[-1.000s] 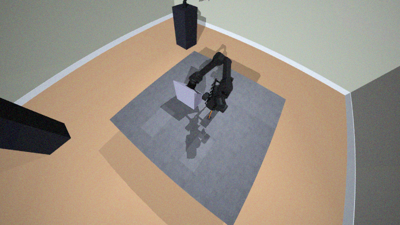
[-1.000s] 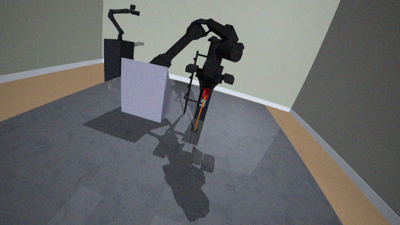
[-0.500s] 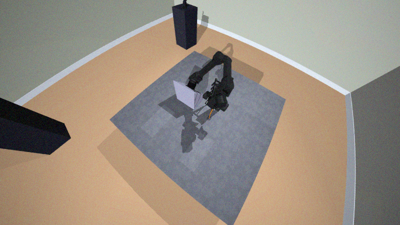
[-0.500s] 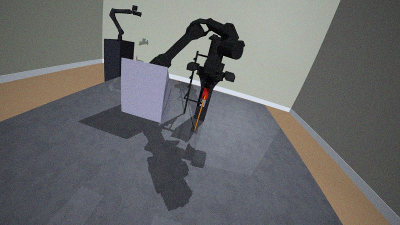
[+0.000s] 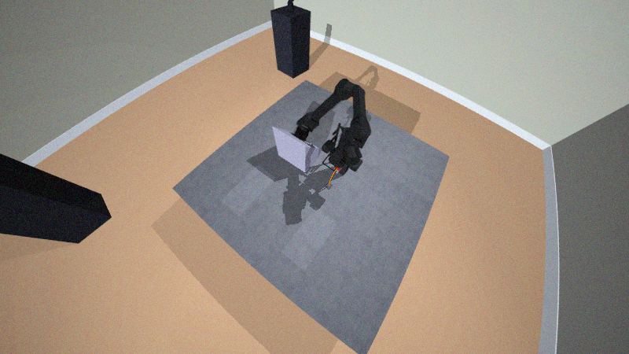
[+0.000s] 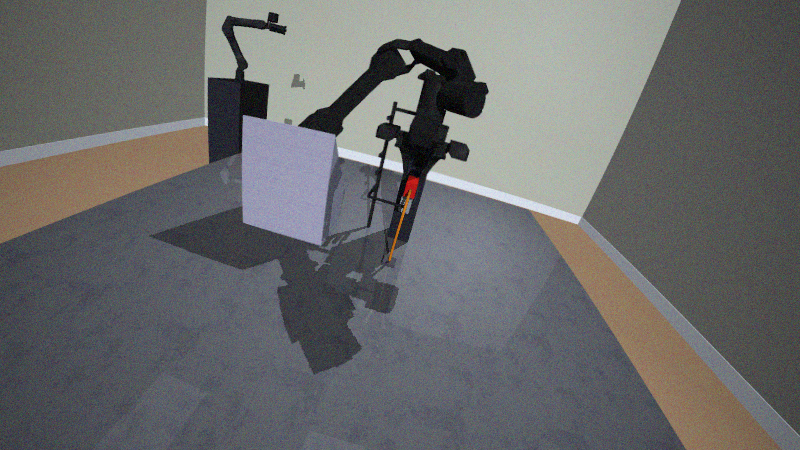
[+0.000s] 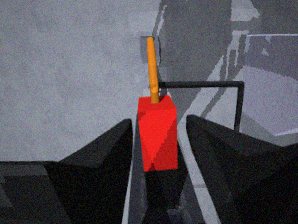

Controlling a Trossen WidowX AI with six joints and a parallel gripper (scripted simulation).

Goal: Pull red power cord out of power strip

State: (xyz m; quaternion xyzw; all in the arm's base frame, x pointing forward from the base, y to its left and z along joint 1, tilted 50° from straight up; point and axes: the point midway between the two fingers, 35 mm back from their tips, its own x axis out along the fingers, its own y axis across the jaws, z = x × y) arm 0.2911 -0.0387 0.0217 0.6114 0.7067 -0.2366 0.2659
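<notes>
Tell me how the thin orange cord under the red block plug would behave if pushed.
The thin orange cord is probably flexible: it bends slightly on its way from the red block plug to the mat. So slender, it is likely light and would bend, not roll.
</notes>
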